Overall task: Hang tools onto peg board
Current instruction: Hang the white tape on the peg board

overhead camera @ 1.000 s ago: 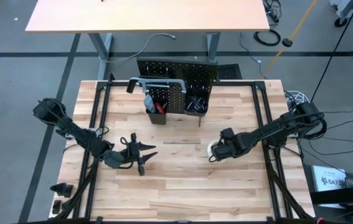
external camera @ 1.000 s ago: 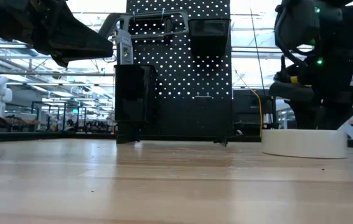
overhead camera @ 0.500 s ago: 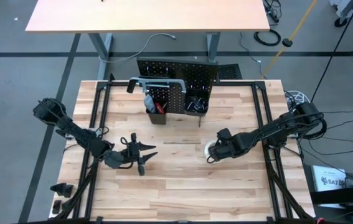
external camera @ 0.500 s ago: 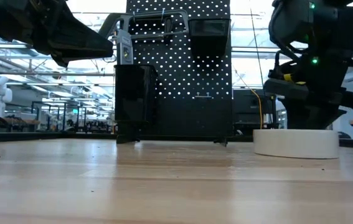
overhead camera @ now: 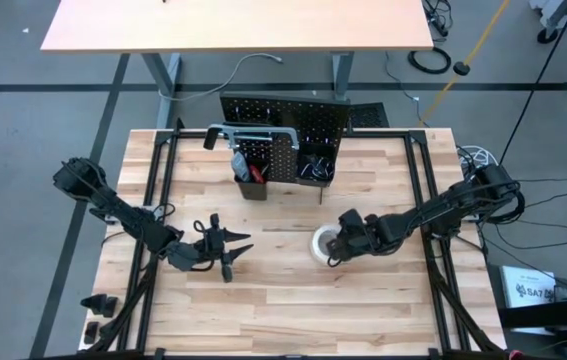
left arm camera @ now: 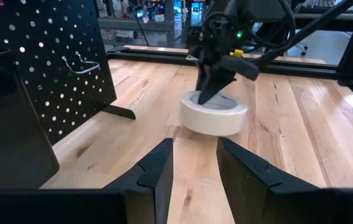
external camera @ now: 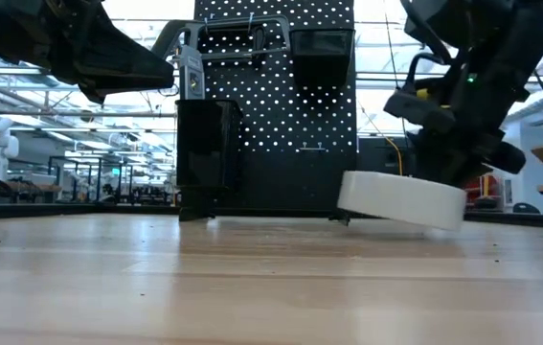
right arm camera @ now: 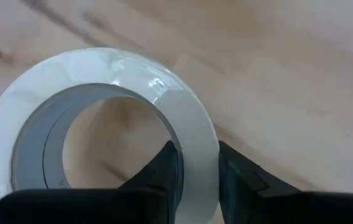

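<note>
The white tape roll [overhead camera: 321, 243] is at mid-table with my right gripper [overhead camera: 335, 245] shut on it; the left wrist view shows the roll [left arm camera: 215, 112] too. The black peg board [overhead camera: 283, 125] stands upright at the table's far side. A grey hacksaw [overhead camera: 253, 130] hangs across its top, and its two bins [overhead camera: 253, 172] hold tools. My left gripper [left arm camera: 195, 155] stays above the table's left half, open, with nothing between its fingers. My right gripper pinches the roll's ring wall [right arm camera: 195, 134], one finger inside the hole and one outside. The fingers [left arm camera: 208, 87] come steeply from above, slanting in from the table's right. The roll [external camera: 400, 199] sits tilted, the side away from the fingers raised; I cannot tell whether its low edge touches the table.
Black frame rails [overhead camera: 418, 190] run along both sides of the tabletop. Small dark parts [overhead camera: 98, 305] lie at the near left corner. Bare wood [overhead camera: 283, 300] stretches between the arms and the near edge. Another tan table [overhead camera: 233, 25] stands beyond the board.
My right gripper has gone toward the table's left, tipped less steeply downward and shut on the roll's wall. The tape roll has slid leftward with it and now sits tilted instead of flat on the table.
</note>
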Tool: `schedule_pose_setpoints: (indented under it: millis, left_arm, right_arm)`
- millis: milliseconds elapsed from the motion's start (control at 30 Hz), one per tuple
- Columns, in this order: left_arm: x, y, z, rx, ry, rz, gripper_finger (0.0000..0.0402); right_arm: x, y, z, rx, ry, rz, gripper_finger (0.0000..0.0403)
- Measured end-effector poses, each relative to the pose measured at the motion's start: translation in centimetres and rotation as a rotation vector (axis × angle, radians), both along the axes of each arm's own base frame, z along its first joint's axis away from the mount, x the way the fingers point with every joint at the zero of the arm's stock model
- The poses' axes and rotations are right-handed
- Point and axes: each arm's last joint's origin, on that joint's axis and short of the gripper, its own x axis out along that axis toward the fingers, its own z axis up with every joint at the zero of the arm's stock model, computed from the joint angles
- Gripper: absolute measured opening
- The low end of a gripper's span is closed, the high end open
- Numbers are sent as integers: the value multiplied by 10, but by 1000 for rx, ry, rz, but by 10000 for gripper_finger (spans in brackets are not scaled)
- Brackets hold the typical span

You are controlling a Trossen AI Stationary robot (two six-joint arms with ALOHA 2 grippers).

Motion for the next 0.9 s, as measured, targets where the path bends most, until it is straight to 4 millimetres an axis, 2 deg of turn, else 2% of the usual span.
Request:
schedule_pose_setpoints:
  millis: [200, 567, 667, 900]
  left_arm:
    - [0, 0, 0, 1, 0, 0, 128]
    - [0, 0, 0, 3, 1, -1, 128]
    - [0, 0, 0, 3, 1, -1, 128]
    - [0, 0, 0, 3, 1, 0, 128]
  right_arm:
    - [-1, 6, 3, -130, -66, -25, 70]
    - [10, 26, 16, -261, -322, -27, 70]
    - [18, 32, 30, -293, -351, 8, 70]
    - [34, 53, 86, -412, -380, 70, 70]
